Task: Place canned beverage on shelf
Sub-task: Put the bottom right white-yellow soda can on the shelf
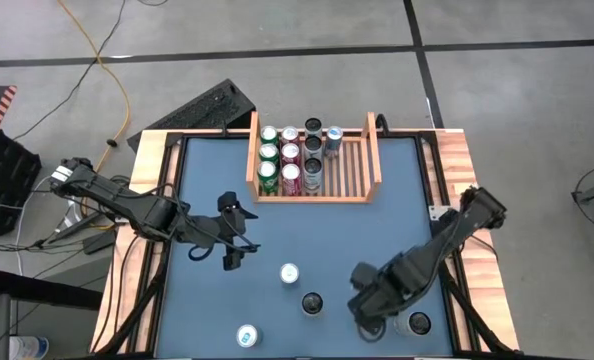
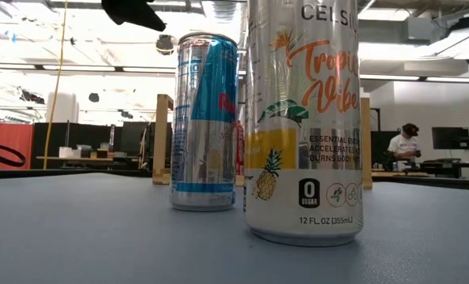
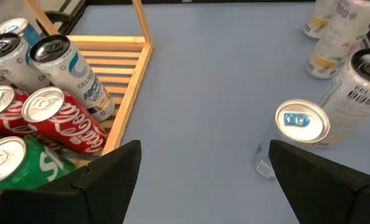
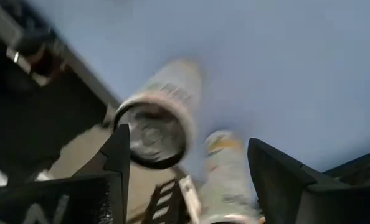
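My left gripper (image 1: 233,236) hangs over the blue table (image 1: 397,210), left of centre, fingers spread wide and holding nothing. Past my two dark fingers (image 3: 107,180) in the left wrist view I see the shelf (image 3: 130,81) on one side and a blue-topped can (image 3: 302,121) on the other, standing apart from both fingers.

The shelf (image 1: 373,160) sits at the far edge of the table, light wood with a slatted base. Its left part is filled: three green cans (image 1: 268,172), red cans (image 1: 291,178) beside them, then dark-topped and silver cans (image 1: 312,170) — the right slats are bare.

My right gripper (image 1: 369,305) is well above the near right side of the table, fingers apart and nothing between them. In the right wrist view a dark-topped can (image 4: 152,127) lies just inside one finger (image 4: 118,155) — the picture is smeared, so I cannot tell if it touches.

Loose cans on the table: a white-topped one (image 1: 290,273) near the middle, a dark-topped one (image 1: 312,303) just below it, another dark-topped one (image 1: 415,323) by the right gripper, and a blue-topped one (image 1: 246,336) at the near edge. From table height, a pineapple-printed can (image 2: 304,118) stands upright close up, with a blue-and-silver can (image 2: 206,118) behind it.
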`<action>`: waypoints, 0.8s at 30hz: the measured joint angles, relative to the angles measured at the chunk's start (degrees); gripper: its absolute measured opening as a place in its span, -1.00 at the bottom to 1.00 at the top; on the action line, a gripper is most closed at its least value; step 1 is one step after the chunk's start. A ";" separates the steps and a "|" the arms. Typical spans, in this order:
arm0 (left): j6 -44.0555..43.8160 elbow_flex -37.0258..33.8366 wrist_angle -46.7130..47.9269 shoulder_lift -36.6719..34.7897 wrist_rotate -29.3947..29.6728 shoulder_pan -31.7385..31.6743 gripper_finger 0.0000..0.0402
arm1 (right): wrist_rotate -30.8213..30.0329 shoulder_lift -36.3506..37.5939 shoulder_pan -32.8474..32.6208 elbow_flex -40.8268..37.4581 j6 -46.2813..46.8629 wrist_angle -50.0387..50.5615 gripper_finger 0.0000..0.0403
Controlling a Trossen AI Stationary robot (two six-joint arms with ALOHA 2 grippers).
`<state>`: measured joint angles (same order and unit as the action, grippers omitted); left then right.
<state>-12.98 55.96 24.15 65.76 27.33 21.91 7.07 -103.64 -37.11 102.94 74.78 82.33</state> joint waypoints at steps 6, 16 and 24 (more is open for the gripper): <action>-0.14 0.00 -1.00 0.00 -0.12 0.02 0.70 | 1.71 -1.70 -1.53 0.06 -1.62 -5.72 0.13; -1.84 0.00 -0.93 0.00 -0.39 0.02 0.70 | -4.22 -1.80 -3.50 0.09 -0.86 -6.07 0.13; -1.85 0.00 -0.93 -0.01 -0.49 0.02 0.70 | -3.58 -5.53 -3.20 0.07 -3.14 -6.37 0.13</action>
<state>-14.83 55.96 23.22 65.75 26.85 21.93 3.49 -109.18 -40.32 103.00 71.64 75.96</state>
